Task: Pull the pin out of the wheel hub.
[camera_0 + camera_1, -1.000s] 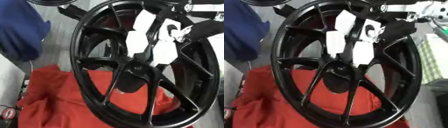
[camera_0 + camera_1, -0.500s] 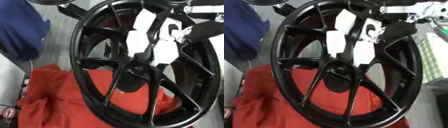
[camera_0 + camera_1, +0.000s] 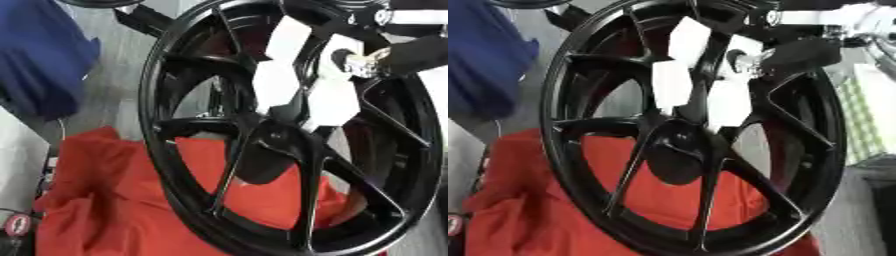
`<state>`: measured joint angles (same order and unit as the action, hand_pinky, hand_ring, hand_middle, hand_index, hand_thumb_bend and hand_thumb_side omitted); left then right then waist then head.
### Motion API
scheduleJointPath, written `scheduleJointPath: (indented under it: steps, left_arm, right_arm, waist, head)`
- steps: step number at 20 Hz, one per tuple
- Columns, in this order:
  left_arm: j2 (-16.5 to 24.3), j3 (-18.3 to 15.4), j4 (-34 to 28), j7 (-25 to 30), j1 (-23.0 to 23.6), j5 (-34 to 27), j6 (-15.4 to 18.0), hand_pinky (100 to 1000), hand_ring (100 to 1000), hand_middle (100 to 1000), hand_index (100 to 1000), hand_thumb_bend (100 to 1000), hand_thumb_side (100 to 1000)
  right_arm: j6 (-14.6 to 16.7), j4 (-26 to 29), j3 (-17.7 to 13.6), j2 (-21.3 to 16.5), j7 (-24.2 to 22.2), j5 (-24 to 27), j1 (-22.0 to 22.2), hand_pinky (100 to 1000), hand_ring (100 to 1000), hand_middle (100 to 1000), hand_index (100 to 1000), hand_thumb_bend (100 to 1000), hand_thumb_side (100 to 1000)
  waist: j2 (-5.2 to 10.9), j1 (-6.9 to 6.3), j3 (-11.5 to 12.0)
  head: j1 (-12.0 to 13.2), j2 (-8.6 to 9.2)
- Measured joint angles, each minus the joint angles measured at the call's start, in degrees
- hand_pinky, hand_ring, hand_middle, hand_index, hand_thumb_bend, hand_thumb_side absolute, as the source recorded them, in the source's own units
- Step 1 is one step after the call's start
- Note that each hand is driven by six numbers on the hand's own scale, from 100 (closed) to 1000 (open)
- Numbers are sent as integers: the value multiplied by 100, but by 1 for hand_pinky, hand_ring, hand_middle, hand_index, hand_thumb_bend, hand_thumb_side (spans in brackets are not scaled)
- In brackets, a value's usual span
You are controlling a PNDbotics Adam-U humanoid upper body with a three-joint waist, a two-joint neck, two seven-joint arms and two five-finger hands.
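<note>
A black spoked wheel hub (image 3: 175,165) lies nearly flat and fills both views. Its dark centre boss (image 3: 677,160) sits low in the middle. My right arm comes in from the upper right, and the right hand (image 3: 278,85), with white covers, lies against the upper spokes just above the centre. A small silver part (image 3: 360,63) shows between the hand's black base and its white covers. I cannot make out whether that is the pin, and no pin shows clearly elsewhere. My left hand shows in neither view.
A crumpled red cloth (image 3: 105,210) lies under and behind the wheel's lower half. Blue fabric (image 3: 39,60) hangs at the upper left. A green checked surface (image 3: 866,115) shows at the right edge.
</note>
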<state>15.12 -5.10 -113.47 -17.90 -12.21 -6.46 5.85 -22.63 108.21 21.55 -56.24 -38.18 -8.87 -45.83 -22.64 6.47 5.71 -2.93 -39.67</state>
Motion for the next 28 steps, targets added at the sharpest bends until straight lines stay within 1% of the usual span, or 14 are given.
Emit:
scheduleJointPath:
  steps: [1,3,13,28]
  left_arm:
    - [0,6,0,7,-1,1,3,725,834,754,901,382,575]
    - [0,22,0,24,-1,8,0,725,834,754,901,381,576]
    - [-1,28,0,60,-1,41,-19,727,835,751,902,376,576]
    - [-9,31,0,89,-12,41,-37,729,836,744,902,367,581]
  right_arm:
    - [-2,4,-6,-2,6,2,0,963,954,930,1000,100,780]
    - [-9,8,-25,-3,19,2,3,963,954,930,1000,100,769]
    - [4,112,-115,-57,19,-59,53,970,960,934,1000,100,789]
    - [195,110,-30,-56,-289,-420,48,983,970,947,1000,100,799]
  waist:
    - [0,0,-4]
    - [0,0,-4]
    - [1,0,-22]
    - [-15,8,21]
  head:
    - [1,0]
    - [2,0]
    - [6,2]
    - [-7,7]
